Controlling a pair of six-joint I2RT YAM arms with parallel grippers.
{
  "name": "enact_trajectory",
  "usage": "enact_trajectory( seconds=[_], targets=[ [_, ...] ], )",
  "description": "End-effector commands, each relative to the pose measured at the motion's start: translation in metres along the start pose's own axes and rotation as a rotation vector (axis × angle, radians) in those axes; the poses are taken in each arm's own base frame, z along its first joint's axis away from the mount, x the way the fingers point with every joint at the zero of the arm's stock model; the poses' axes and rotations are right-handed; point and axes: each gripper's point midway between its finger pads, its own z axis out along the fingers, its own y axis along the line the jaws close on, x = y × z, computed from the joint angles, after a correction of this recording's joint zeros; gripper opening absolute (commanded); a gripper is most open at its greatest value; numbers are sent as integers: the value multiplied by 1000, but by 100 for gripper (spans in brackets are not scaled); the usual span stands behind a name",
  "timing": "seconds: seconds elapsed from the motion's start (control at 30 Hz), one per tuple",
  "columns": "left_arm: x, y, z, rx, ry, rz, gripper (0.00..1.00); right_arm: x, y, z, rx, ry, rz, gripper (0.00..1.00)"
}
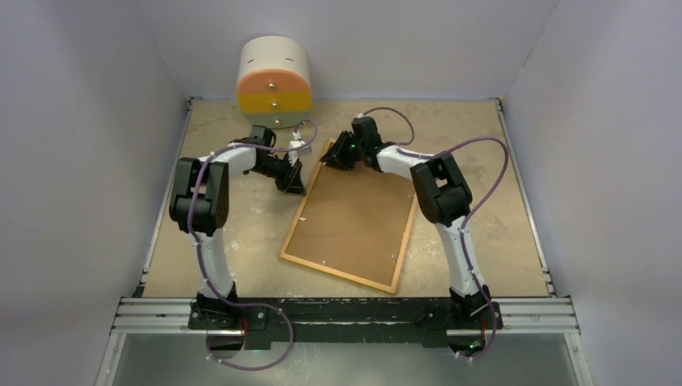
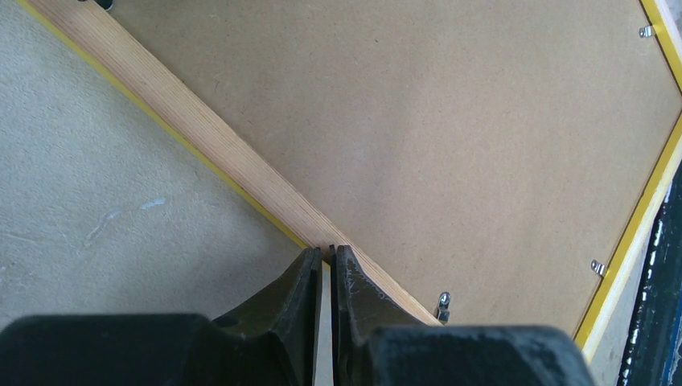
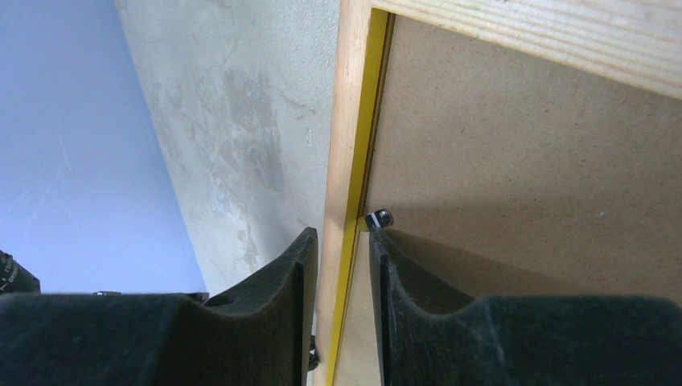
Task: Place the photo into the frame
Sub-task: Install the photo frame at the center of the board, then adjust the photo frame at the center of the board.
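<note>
The frame [image 1: 338, 270] lies back side up on the table, its light wood rails around a brown hardboard backing sheet [image 1: 354, 221]. The photo shows in no view. My left gripper [image 1: 295, 182] is at the frame's left rail. In the left wrist view this gripper [image 2: 331, 251] is shut, its tips resting against the wooden rail [image 2: 201, 129]. My right gripper [image 1: 333, 158] is at the far left corner. In the right wrist view it [image 3: 344, 237] stands open astride the rail [image 3: 347, 121], one finger outside it. The other is over the backing, beside a metal tab [image 3: 378, 219].
A rounded white box [image 1: 274, 80] with an orange and yellow front stands at the back of the table. Grey walls close in the left, right and far sides. A metal rail [image 1: 346, 310] carrying both arm bases runs along the near edge. Small metal tabs [image 2: 442, 304] line the frame's inner edge.
</note>
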Motion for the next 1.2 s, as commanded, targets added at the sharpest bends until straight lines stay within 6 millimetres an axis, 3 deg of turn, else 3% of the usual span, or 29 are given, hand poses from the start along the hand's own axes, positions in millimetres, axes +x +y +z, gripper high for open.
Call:
enact_trajectory(
  seconds=[0.0,0.37,0.5,0.63,0.77,0.93,1.0,1.1,1.17],
  targets=[
    [19,-9,3,3,67,4,11,-6,-10,9,21,-26,40,32],
    [20,-12,4,6,77,10,11,-3,-2,6,-11,-24,86,30],
    [16,-11,-4,-7,92,26,12,-3,10,-20,-35,-14,65,35],
    [7,-4,-21,-32,97,38,15,-18,11,-65,-40,-69,43,51],
    [8,3,-33,-91,129,71,18,-36,-21,-122,58,-174,38,66],
    [25,0,-35,-121,171,86,21,-53,-109,-192,294,-328,102,81],
    [35,-5,-34,-122,194,95,21,-58,-143,-218,362,-385,156,82],
    [51,-14,-29,-126,240,118,21,-61,-177,-246,471,-463,173,83],
    [63,-21,-25,-129,280,137,21,-61,-187,-249,498,-476,165,83]
  ],
)
